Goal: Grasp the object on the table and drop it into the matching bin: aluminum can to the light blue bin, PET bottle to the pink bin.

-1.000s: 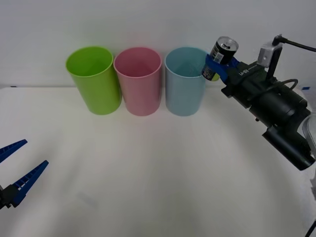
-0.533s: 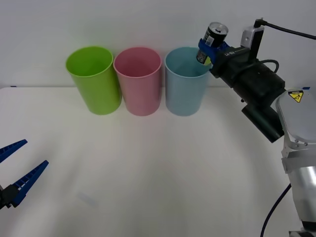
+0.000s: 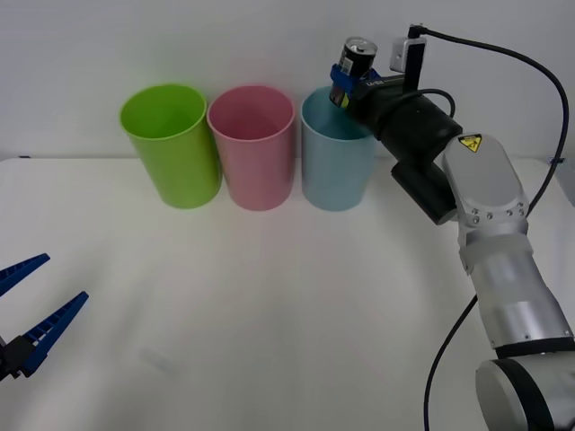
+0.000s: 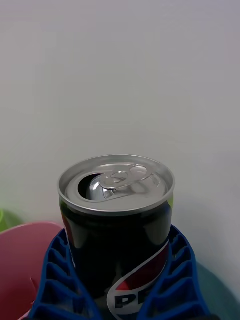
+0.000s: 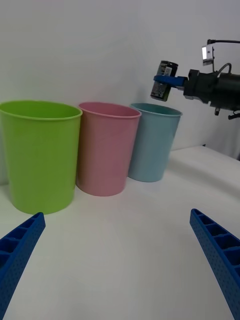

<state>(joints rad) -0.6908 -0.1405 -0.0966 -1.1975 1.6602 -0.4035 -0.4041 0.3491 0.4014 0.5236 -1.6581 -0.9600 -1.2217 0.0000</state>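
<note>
The aluminum can (image 3: 352, 63), dark with a silver pull-tab top, hangs in the air above the right part of the light blue bin's (image 3: 337, 153) mouth. My right gripper (image 3: 345, 83) is shut on it, its blue fingers (image 4: 60, 280) clasping both sides of the can (image 4: 117, 225). The left wrist view shows the can (image 5: 163, 88) held just above the light blue bin (image 5: 151, 142). The pink bin (image 3: 252, 148) stands to the left of the blue one. My left gripper (image 3: 27, 310) is held open above the table's (image 3: 287, 305) left front edge.
A lime green bin (image 3: 171, 144) stands left of the pink one; the three bins form a row along the back of the white table, against a white wall. The right arm (image 3: 485, 215) reaches up the right side.
My right gripper has carried the can left and a little lower, from beside the light blue bin's right rim to above its mouth. The left gripper has not moved.
</note>
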